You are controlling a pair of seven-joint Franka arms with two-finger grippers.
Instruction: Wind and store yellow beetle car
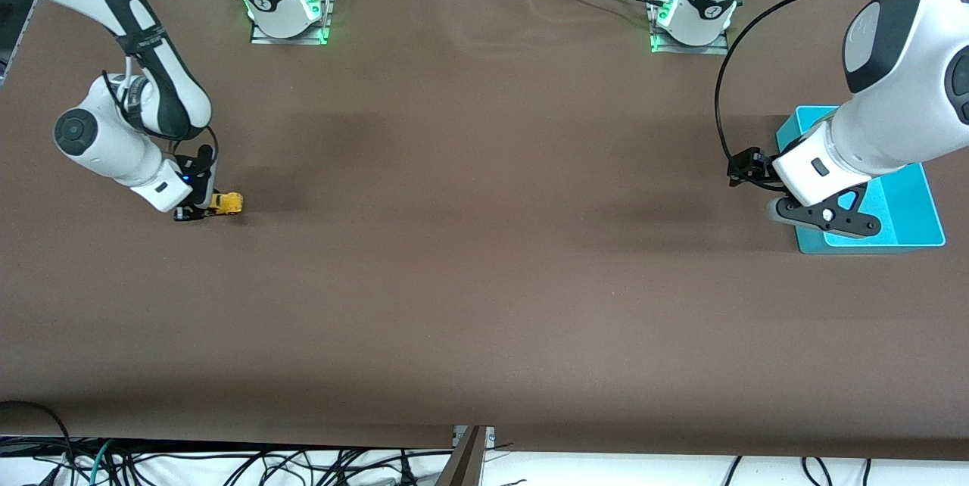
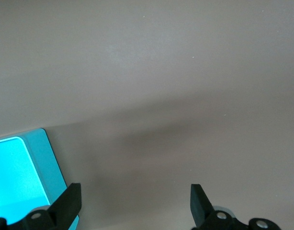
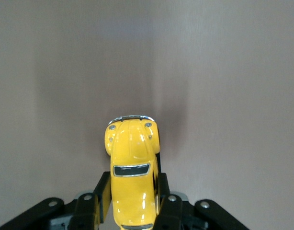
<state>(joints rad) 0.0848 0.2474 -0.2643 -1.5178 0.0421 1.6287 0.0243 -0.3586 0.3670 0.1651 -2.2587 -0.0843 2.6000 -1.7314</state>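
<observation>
The yellow beetle car (image 1: 226, 203) sits on the brown table at the right arm's end. In the right wrist view the yellow beetle car (image 3: 131, 172) shows its rounded body and dark window between the two black fingers. My right gripper (image 1: 203, 206) is shut on the car's sides, low at the table surface. My left gripper (image 1: 833, 219) is open and empty, high above the table near the teal bin (image 1: 908, 206) at the left arm's end. In the left wrist view the left gripper (image 2: 135, 203) has its fingers wide apart over bare table, with the teal bin (image 2: 22, 177) beside one finger.
The brown table (image 1: 484, 244) stretches between the two arms. Both arm bases stand along the table edge farthest from the front camera. Cables hang below the table edge nearest the camera.
</observation>
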